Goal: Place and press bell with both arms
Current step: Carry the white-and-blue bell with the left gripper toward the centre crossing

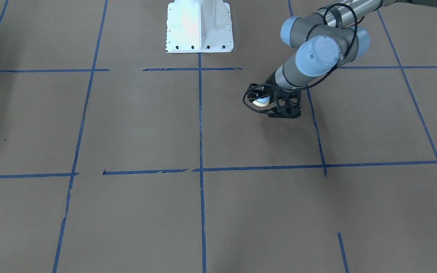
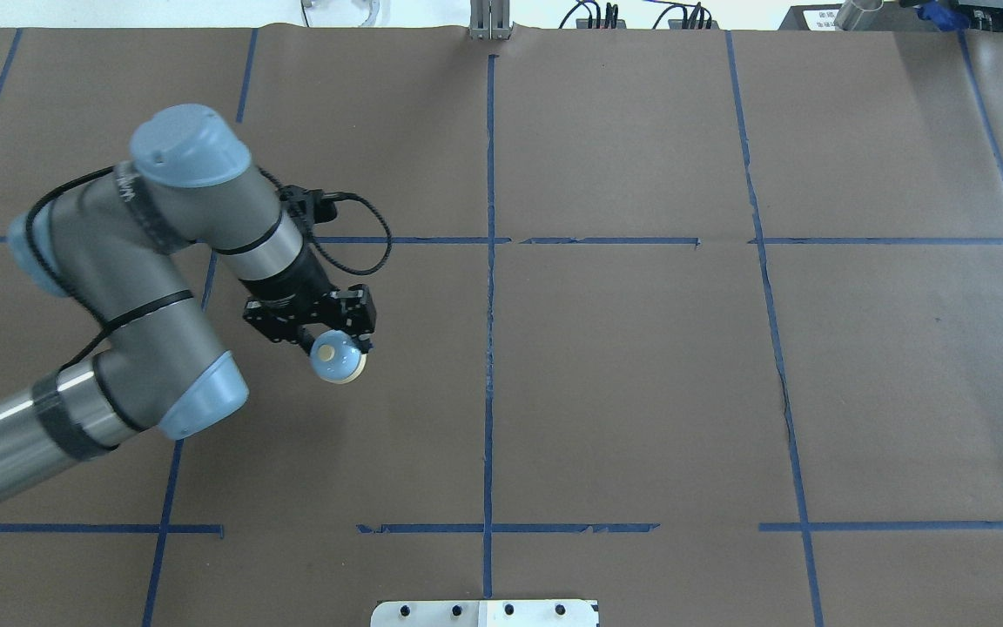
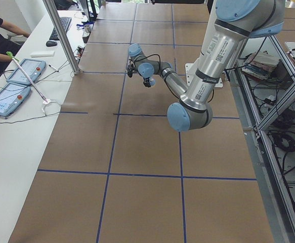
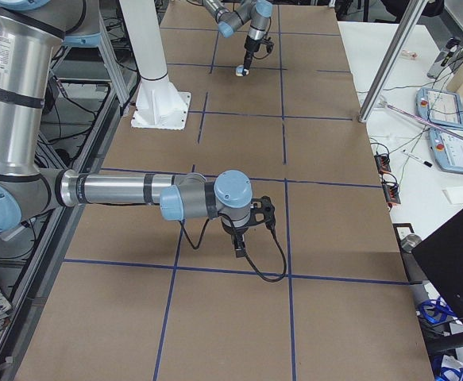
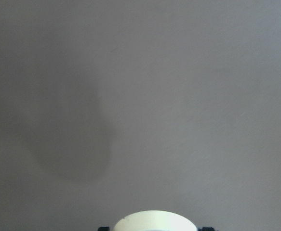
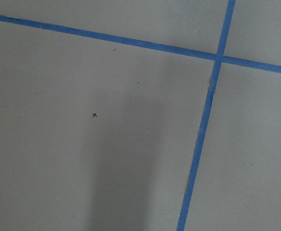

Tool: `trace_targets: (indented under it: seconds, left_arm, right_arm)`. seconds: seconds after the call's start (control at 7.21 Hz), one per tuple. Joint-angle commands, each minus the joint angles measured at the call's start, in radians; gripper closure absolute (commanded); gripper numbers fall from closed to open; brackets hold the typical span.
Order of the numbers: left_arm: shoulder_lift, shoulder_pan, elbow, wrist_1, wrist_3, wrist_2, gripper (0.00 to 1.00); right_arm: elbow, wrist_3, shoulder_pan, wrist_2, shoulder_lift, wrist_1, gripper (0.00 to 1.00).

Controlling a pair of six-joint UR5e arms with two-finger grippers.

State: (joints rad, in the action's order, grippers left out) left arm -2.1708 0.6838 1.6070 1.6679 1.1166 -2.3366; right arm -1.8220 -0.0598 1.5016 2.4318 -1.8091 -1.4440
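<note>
- The bell (image 2: 338, 359) is held between the left fingers (image 2: 303, 338), which are closed on its sides. Its blue dome and cream button face upward.
- It is out in front of the white pedestal (image 1: 199, 26), off toward the robot's left of it. It is inside a square marked by the blue tape lines (image 2: 490, 348) and not over any line.
- The cream base ring is clear of the brown counter (image 2: 641, 392). A dark shadow lies on the paper just beside the fingers.
- The left wrist camera shows the cream ring at its bottom edge with a black fingertip at each side. Beyond it is bare counter with a soft shadow.
- The left arm (image 2: 144, 287) reaches in from the pedestal's left side, its elbow bent sharply and its wrist turned down over the bell.
- The right arm (image 4: 120, 190) stretches level over the counter on the opposite side of the pedestal from the bell, well apart from it.
- The right fingers (image 4: 239, 242) point down well above the counter, near a tape crossing, with a black cable (image 4: 263, 266) looping below them.
- I cannot tell whether the right fingers are open or closed, since they show only in the side view. The right wrist camera shows counter, a tape crossing and a small x mark.
</note>
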Motion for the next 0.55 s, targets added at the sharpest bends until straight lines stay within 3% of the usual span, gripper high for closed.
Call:
trace_targets:
  seconds: [0.0, 0.14, 0.42]
  left_arm:
    - [-0.326, -0.015, -0.349, -0.007, 0.044, 0.040, 1.00]
    - [-0.399, -0.018, -0.439, 0.003, 0.045, 0.060, 1.00]
    - [-0.432, -0.044, -0.493, 0.013, 0.048, 0.162, 0.97]
  right_arm:
    - [0.012, 0.000, -0.003, 0.003, 0.002, 0.001, 0.00]
    - [0.015, 0.000, -0.006, 0.003, 0.001, 0.001, 0.00]
    - [0.016, 0.002, -0.008, 0.016, 0.001, 0.001, 0.00]
